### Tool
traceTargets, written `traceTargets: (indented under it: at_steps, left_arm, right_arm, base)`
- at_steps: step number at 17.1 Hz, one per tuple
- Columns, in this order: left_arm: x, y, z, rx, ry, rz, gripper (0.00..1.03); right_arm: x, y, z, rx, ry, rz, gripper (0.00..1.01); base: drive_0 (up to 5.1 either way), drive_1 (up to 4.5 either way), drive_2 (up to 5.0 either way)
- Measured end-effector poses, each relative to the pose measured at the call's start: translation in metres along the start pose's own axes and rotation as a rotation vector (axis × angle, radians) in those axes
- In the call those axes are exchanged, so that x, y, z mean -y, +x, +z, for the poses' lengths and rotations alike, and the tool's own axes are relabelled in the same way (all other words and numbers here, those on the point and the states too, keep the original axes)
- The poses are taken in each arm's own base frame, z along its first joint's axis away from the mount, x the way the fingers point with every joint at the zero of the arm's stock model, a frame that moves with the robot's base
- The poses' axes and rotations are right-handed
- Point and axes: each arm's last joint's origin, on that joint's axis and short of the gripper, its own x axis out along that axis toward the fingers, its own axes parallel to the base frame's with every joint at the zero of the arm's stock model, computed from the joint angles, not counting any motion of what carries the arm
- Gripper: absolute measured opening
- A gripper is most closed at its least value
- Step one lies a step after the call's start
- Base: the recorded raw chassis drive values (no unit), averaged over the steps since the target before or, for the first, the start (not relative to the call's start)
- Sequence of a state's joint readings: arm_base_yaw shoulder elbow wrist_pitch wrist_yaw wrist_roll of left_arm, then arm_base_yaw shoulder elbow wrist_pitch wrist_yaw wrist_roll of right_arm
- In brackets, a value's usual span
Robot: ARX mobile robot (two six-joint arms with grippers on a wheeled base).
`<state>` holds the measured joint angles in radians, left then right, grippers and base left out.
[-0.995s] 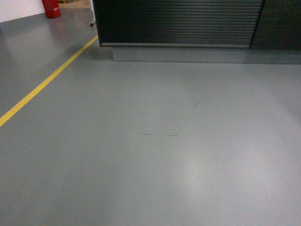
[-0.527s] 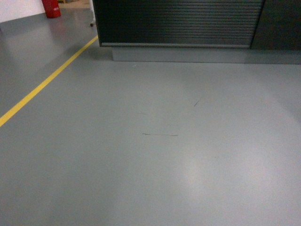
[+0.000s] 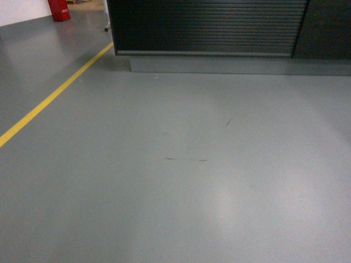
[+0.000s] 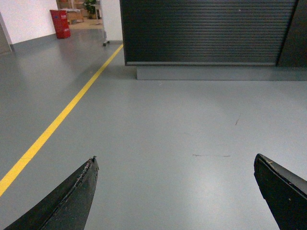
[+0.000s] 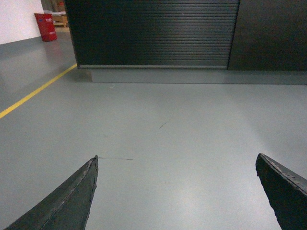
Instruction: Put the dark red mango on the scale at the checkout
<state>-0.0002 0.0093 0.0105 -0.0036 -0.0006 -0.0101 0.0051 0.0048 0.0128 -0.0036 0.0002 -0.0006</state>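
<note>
1. Compared with the earlier head frames, the floor scuffs sit slightly lower in view and the checkout base slightly lower; the change is very small.
2. Head view: the checkout [image 3: 208, 27] fills the top of the frame, a dark unit with a horizontally ribbed front panel above a grey base [image 3: 236, 64]. Its top surface is out of frame.
3. Grey floor [image 3: 164, 208] lies between the robot and the checkout, marked by a thin dark scuff [image 3: 186, 159] and a shorter one [image 3: 230, 120] nearer the checkout.
4. A yellow floor line [image 3: 52, 97] runs diagonally from the left edge toward the checkout's left corner. A red object [image 3: 59, 9] stands at the far upper left, well apart from the checkout.
5. Left wrist view: the left gripper [image 4: 177, 191] shows two dark fingertips [image 4: 72, 201] at the lower corners, spread wide, with only floor between them; it holds nothing.
6. Right wrist view: the right gripper [image 5: 180, 191] likewise has its fingertips [image 5: 72, 201] spread wide over bare floor, holding nothing.
7. Both wrist views face the checkout's ribbed front.
8. Neither the dark red mango nor the scale appears in any current view; their positions cannot be told.
</note>
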Motion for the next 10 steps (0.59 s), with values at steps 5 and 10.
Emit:
traceTargets:
  at_steps: [5,10]
  left_arm:
    - [0.0000,0.0000,0.0000,0.000,0.000,0.000,0.98]
    - [0.0000,0.0000,0.0001,0.001,0.000,0.000,0.98]
  right_arm:
    - [0.0000,0.0000,-0.0003,-0.003,0.000,0.000,0.98]
    - [0.0000,0.0000,0.0001,0.002,0.000,0.000,0.98]
  base:
    - [0.1,4.27,-4.0]
    - [0.0,4.17,-4.1]
